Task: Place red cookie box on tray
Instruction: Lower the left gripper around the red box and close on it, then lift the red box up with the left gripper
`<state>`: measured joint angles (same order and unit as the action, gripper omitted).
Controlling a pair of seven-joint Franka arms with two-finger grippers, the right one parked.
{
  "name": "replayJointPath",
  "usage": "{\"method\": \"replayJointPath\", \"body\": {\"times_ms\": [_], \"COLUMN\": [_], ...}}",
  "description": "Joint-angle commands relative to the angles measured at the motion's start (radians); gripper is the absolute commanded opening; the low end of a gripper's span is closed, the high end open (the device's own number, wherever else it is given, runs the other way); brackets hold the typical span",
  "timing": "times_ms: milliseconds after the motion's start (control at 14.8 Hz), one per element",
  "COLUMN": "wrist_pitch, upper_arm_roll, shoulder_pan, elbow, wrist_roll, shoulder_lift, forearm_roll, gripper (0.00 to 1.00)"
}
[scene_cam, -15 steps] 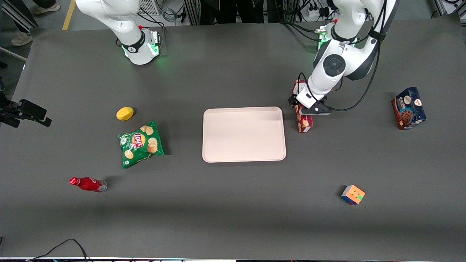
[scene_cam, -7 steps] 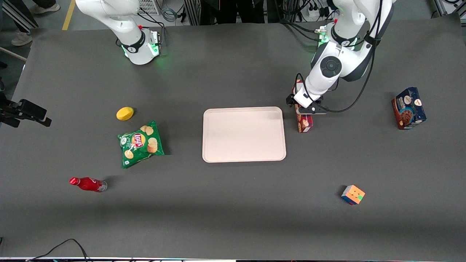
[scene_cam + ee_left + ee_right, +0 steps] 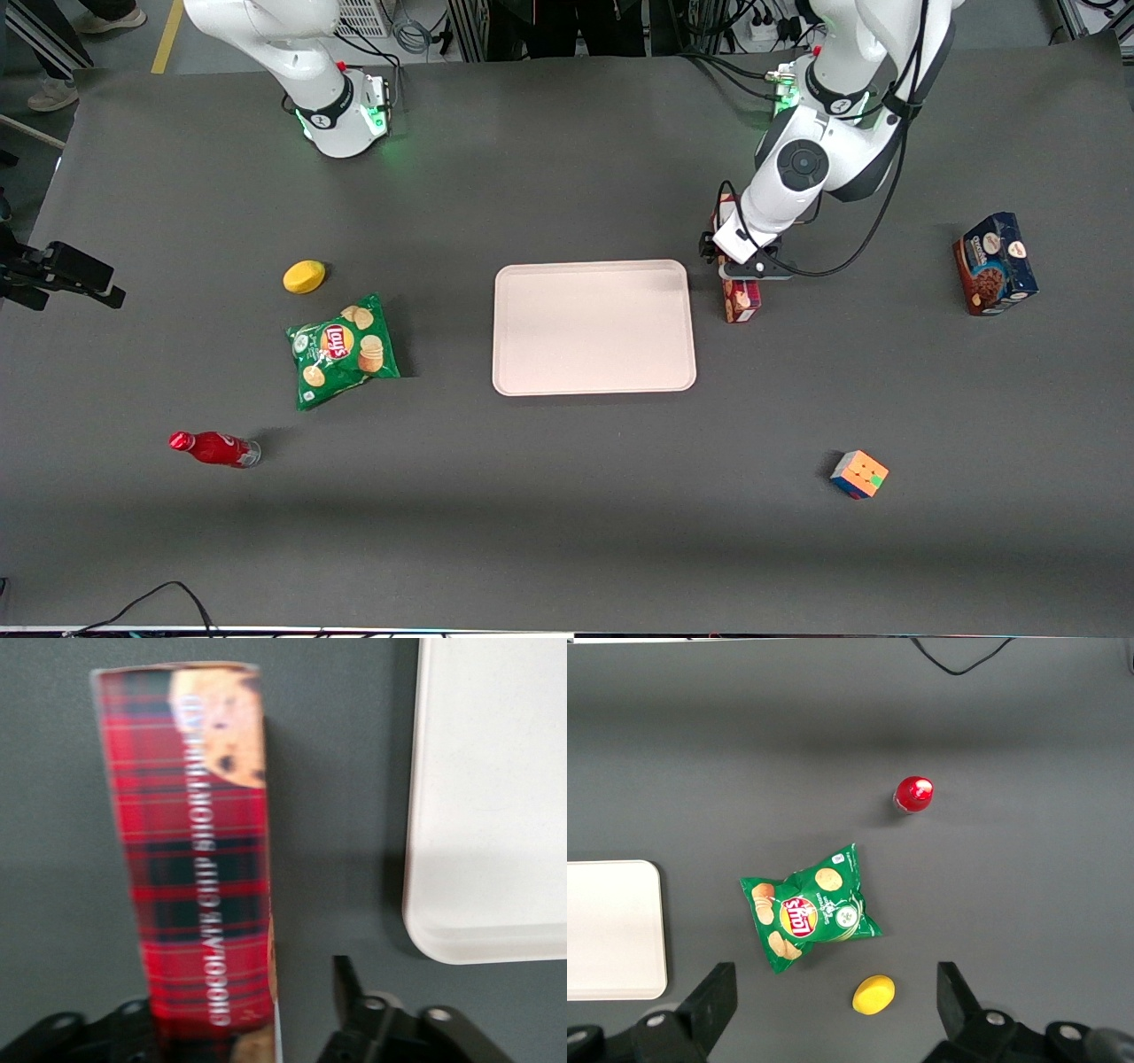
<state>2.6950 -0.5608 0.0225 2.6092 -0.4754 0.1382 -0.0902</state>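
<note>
While my pincer (image 3: 306,1028) straddles the long red plaid cookie box (image 3: 199,859) with jaws apart, nothing is gripped; lifting onto the pale cream plastic tray (image 3: 594,326) remains.

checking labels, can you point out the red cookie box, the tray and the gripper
red cookie box (image 3: 199,859): left wrist view, plaid long face.
tray (image 3: 594,328): front view, bare floor.
gripper (image 3: 248,1032): left wrist view, midway between the open fingertips, astride the box's end.

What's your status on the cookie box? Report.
Gripper open, down astride the red cookie box. Box on the table beside the tray, not yet lifted. Nothing between box and tray.
</note>
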Motion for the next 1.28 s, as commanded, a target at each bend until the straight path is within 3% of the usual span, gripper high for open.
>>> {"method": "replayJointPath", "body": {"times_ms": [0,202,404,539,809,1213], "wrist_pitch": [0.019,0.017,0.0,-0.035,-0.369,-0.714], "upper_arm_roll": [-0.005,-0.004,0.001,0.005,0.042,0.153], "shoulder_pan": [0.0,0.004,0.01,0.01,0.011,0.011], "elbow": [0.014,0.012,0.003,-0.021,-0.158,-0.378], "wrist_roll": [-0.017,-0.014,-0.002,-0.005,0.02,0.136], "shoulder_lift": [-0.002,-0.003,-0.017,-0.044,-0.156,-0.276], "forearm_roll": [0.02,0.02,0.02,0.02,0.023,0.018], "gripper": [0.44,0.12,0.04,0.04,0.03,0.03]}}
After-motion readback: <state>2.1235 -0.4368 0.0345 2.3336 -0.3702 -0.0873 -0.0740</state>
